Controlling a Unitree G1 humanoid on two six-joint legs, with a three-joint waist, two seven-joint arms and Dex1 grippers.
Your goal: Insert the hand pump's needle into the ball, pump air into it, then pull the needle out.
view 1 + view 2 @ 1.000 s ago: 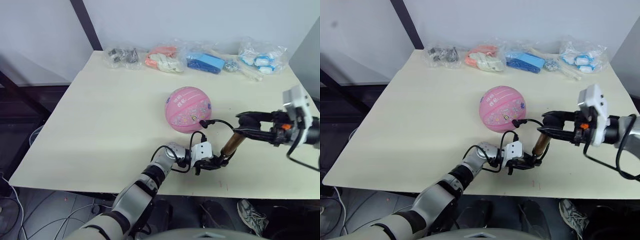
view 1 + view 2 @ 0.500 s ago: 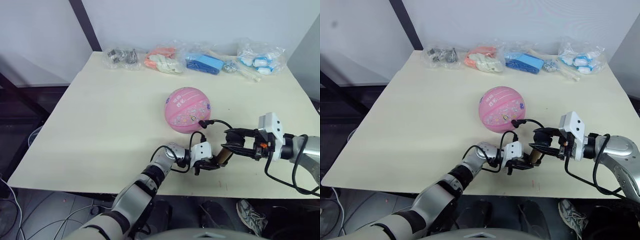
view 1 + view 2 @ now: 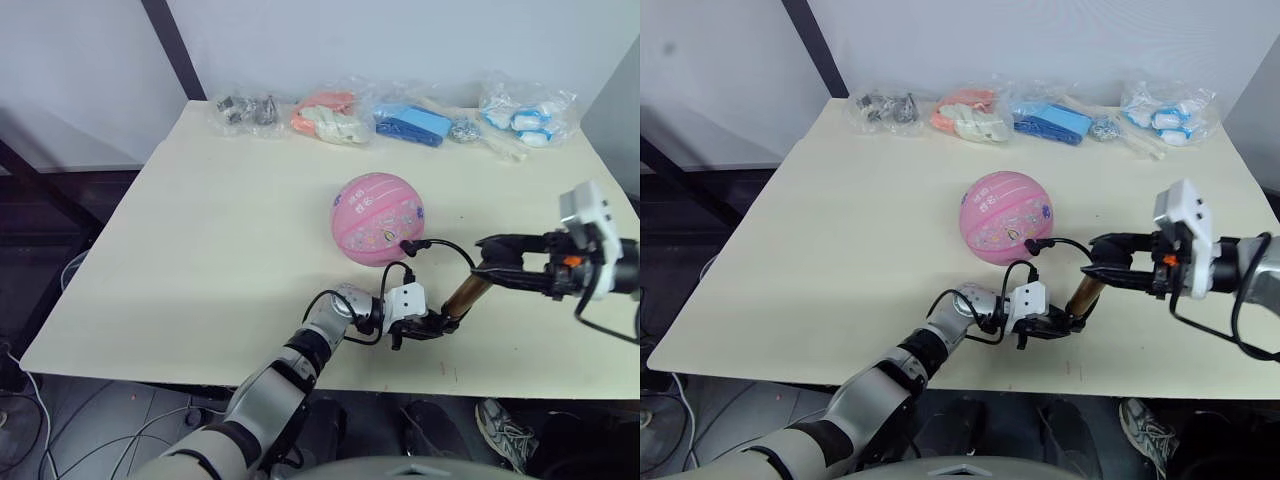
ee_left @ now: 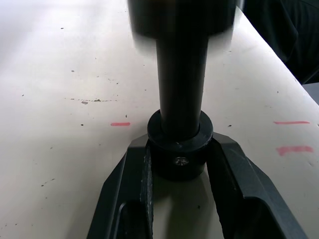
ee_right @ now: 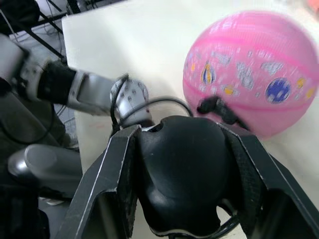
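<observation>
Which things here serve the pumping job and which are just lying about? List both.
In use:
ball
hand pump
hose fitting at the ball
left gripper
right gripper

Lying about:
bag of blue parts
bag of orange and white parts
bag of dark metal parts
bag of blue-and-white pieces

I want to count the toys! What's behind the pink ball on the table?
Behind the ball, four clear bags of small things lie along the table's far edge. What each bag holds is too small to tell.
</observation>
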